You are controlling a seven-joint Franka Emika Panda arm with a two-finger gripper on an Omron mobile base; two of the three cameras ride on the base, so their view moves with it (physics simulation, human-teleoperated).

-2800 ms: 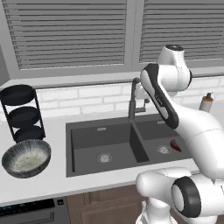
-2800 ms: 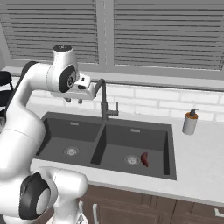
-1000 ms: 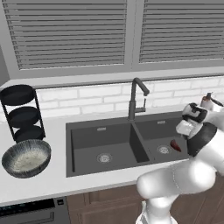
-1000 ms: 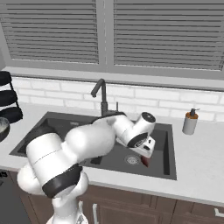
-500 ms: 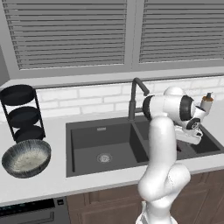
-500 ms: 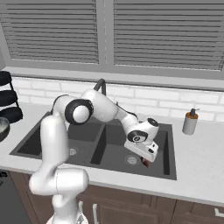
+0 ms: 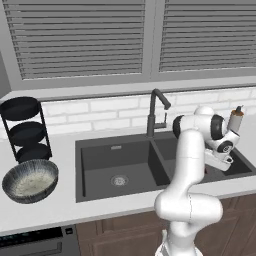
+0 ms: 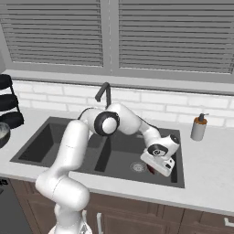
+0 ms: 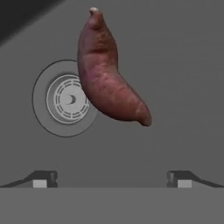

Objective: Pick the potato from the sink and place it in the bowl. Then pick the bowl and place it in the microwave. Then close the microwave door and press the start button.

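Observation:
The potato (image 9: 109, 74), a reddish-brown tuber, lies on the floor of the sink's right basin beside the round drain (image 9: 68, 98). My gripper (image 9: 111, 180) hangs above and to one side of it, open, with the fingertips (image 9: 41, 179) wide apart and nothing between them. From the right base view the gripper (image 8: 158, 165) is down in the right basin of the dark sink (image 8: 55, 137), and a sliver of potato (image 8: 151, 170) shows under it. The bowl (image 7: 30, 180) sits on the counter left of the sink (image 7: 115, 160). The microwave and its door are out of view.
A tall dark faucet (image 7: 155, 112) stands behind the divider between the basins. A black tiered rack (image 7: 25, 130) stands behind the bowl. A soap bottle (image 8: 199, 127) is on the counter at the far right. My arm arches over the sink's right basin.
The arm has swung round and its elbow now stands lower over the sink. The hand stays low in the right basin near the potato, still open.

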